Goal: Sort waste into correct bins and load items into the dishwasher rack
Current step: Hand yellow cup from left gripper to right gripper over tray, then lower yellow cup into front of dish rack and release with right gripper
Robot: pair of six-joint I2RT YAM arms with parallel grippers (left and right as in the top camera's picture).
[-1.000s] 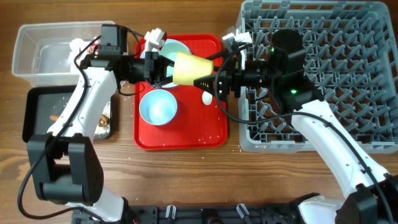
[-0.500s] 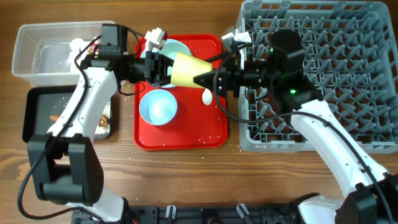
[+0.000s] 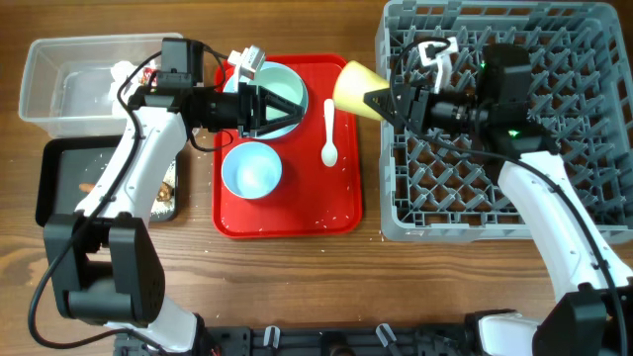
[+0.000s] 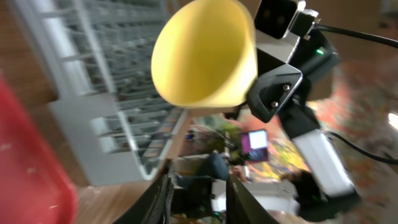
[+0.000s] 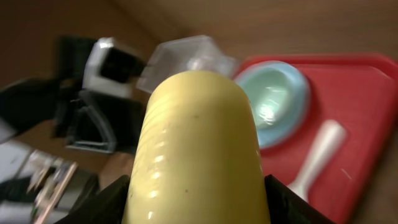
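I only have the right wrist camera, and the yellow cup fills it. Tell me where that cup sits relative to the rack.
Observer: The yellow cup is just outside the dishwasher rack's left wall, held sideways by the right gripper, mouth toward the red tray.
Operator: Report the left gripper.
Observer: The left gripper is over the pale green bowl, jaws apart, holding nothing.
Operator: Name what else is on the tray.
Observer: A pale blue bowl sits upright near the tray's front.

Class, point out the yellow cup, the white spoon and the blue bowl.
yellow cup [image 3: 354, 89]: overhead view, on its side wall.
white spoon [image 3: 329, 129]: overhead view, on its handle.
blue bowl [image 3: 251, 170]: overhead view, on its inside floor.
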